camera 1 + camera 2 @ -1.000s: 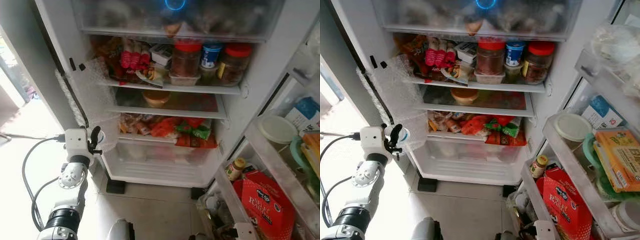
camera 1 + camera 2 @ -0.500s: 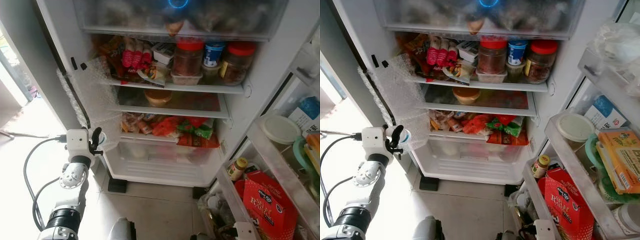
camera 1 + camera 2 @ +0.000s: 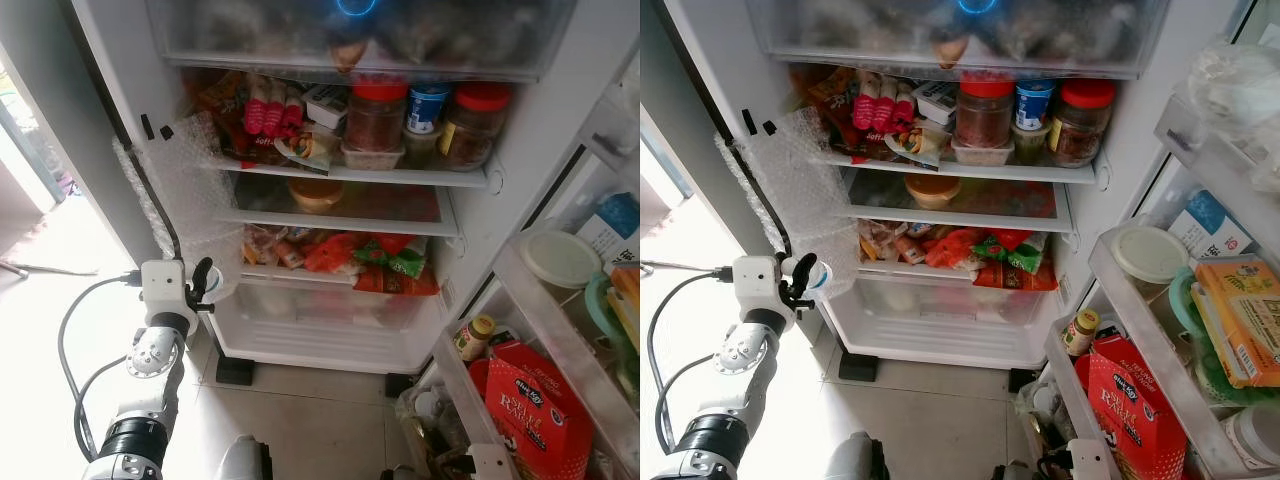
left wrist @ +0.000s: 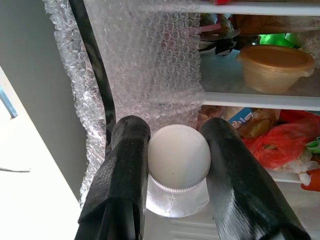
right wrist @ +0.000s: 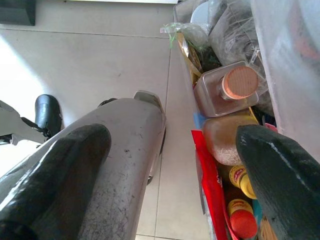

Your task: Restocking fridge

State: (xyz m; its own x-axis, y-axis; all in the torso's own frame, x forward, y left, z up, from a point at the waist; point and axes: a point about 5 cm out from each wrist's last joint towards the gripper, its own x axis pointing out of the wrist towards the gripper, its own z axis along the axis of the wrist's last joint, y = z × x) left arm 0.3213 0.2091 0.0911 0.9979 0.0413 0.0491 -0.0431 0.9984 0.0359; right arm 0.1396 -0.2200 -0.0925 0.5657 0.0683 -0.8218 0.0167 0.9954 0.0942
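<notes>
L gripper pinches a small white-capped bottle, low by the open fridge's left edge. Bubble wrap sheet hangs close ahead; crowded shelves beyond w/ red-lidded jars. R gripper fingers spread, low over floor tiles.

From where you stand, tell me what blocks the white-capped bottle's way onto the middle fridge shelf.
The left gripper holds the white-capped bottle beside the hanging bubble wrap, which drapes over the middle shelf's left end. A tan lidded tub sits mid-shelf; its right side looks free.
</notes>
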